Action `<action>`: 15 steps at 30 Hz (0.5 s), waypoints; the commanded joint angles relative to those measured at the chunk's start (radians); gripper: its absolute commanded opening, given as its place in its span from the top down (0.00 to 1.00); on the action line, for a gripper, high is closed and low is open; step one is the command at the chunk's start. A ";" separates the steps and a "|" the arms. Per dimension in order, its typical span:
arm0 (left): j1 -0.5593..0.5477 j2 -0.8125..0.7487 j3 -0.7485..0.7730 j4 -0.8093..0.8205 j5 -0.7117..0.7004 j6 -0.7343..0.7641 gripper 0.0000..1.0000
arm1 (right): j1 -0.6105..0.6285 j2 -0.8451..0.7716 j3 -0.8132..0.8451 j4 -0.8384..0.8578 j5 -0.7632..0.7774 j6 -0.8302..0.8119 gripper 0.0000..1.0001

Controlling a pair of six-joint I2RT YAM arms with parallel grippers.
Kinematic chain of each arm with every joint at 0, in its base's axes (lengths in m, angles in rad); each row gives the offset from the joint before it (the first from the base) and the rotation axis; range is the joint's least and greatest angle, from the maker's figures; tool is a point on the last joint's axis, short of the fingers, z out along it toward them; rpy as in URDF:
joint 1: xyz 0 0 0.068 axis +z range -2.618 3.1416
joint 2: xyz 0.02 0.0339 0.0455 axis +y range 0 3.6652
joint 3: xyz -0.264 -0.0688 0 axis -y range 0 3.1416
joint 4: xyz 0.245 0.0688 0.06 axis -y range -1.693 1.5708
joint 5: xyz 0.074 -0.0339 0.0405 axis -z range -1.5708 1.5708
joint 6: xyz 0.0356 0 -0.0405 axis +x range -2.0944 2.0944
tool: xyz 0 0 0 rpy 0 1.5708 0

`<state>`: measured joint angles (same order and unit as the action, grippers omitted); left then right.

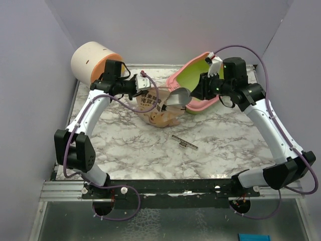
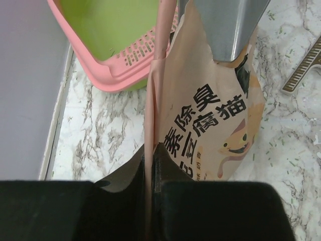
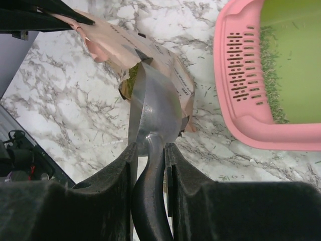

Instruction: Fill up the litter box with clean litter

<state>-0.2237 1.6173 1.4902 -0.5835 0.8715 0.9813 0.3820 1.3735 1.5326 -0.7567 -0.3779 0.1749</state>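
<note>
Right wrist: pink, green-lined litter box (image 3: 239, 119)

My matt black plastic fingers (image 2: 120, 193) look dull beside the bag (image 2: 210, 100) of crinkled peach film, the scoop (image 3: 155, 110) of smooth grey metal, the box (image 3: 224, 115) of glossy pink plastic and the table (image 3: 75, 100) with its polished marble-look top.

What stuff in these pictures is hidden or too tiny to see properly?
- Inside the bag: all views; its walls and the scoop hide how much litter it holds.
- The litter box: cut off by the edge in both wrist views; the right arm covers part from the top.
- The thin strip: too small from the top; cut off in the left wrist view.
</note>
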 commanded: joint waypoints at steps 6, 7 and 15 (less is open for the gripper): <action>0.000 -0.238 -0.296 0.280 0.069 -0.106 1.00 | 0.085 0.019 -0.065 0.059 0.025 0.013 0.99; 0.000 -0.262 -0.336 0.333 0.070 -0.129 1.00 | 0.094 0.024 -0.070 0.059 0.031 0.014 0.99; 0.000 -0.400 -0.558 0.599 0.051 -0.269 1.00 | 0.216 0.107 -0.055 0.053 0.175 0.051 0.99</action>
<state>-0.2234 1.2774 0.9939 -0.1493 0.8864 0.8032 0.5316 1.4406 1.4647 -0.7425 -0.2962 0.1925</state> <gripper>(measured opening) 0.064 0.242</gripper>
